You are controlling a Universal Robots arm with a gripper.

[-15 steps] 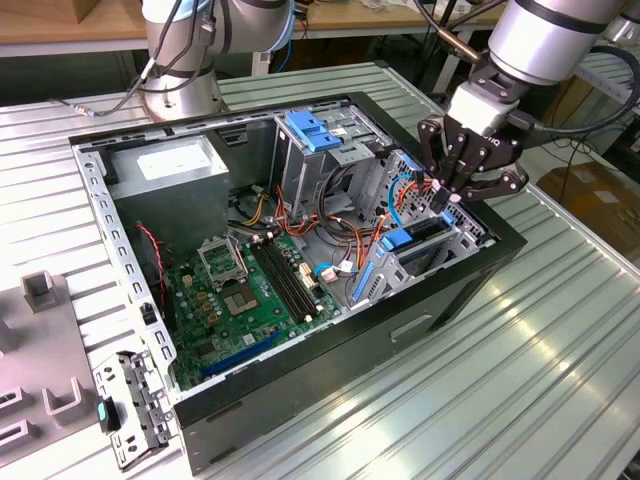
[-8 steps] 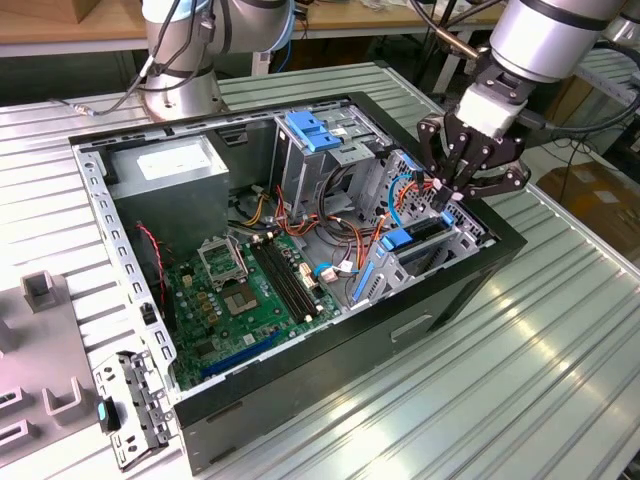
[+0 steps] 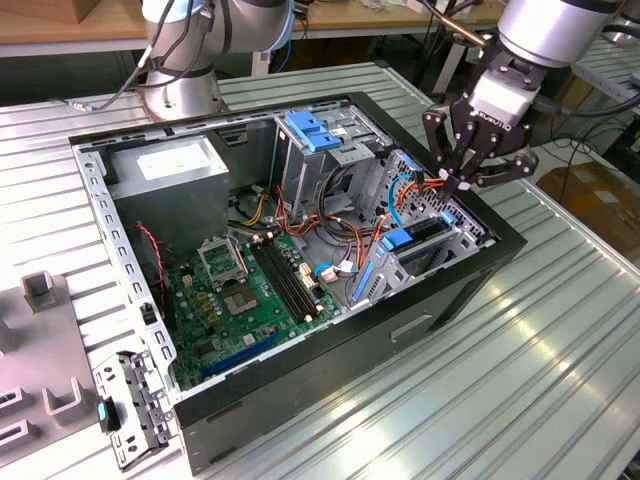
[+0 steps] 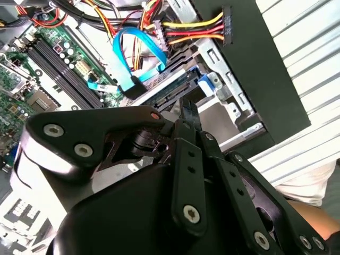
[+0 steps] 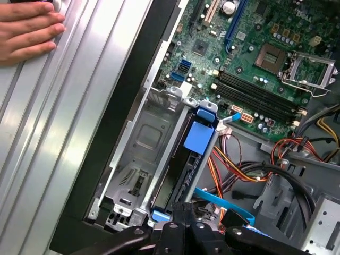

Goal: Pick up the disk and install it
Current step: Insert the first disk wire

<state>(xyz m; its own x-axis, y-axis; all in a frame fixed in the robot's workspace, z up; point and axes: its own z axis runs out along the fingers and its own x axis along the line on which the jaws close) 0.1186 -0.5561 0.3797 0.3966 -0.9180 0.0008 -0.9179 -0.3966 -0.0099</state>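
Disk (image 3: pixel 420 232) is inside the case (image 3: pixel 330 380), standing on edge in the metal drive cage (image 3: pixel 455 240) at the corner on the exterior view's right. It reads as a slim dark slab with blue plastic rails. A square blue tab sits on the end facing the motherboard (image 3: pixel 250 290), and a small blue piece sits at the other end of its black upper edge. In the first wrist view the disk (image 5: pixel 196 141) lies along one side of the cage (image 5: pixel 143 138), with the slot beside it showing bare stamped metal. It's seen edge-on, so its broad faces are hidden. In the second wrist view the disk (image 4: pixel 172 85) shows a ribbed dark side, with a looped blue data cable (image 4: pixel 127 58) and a red/yellow/orange power harness (image 4: pixel 186 29) just beside its cable end.

Gripper (image 3: pixel 462 182) hangs over that cable end of the cage, pointing down. Its fingers are pinched together at the tips and I see nothing between them. In both wrist views the tips (image 4: pixel 186 106) (image 5: pixel 180 210) sit right at the disk's end. I can't tell whether they touch it.

The case lies open side up on a ribbed aluminium table (image 3: pixel 560 300). A grey supply box (image 3: pixel 170 165) sits in the far corner and a light-blue bracket (image 3: pixel 315 130) lies on the upper bays. In the first wrist view a person's hand (image 5: pixel 26 29) rests flat on the table, well apart from the gripper.
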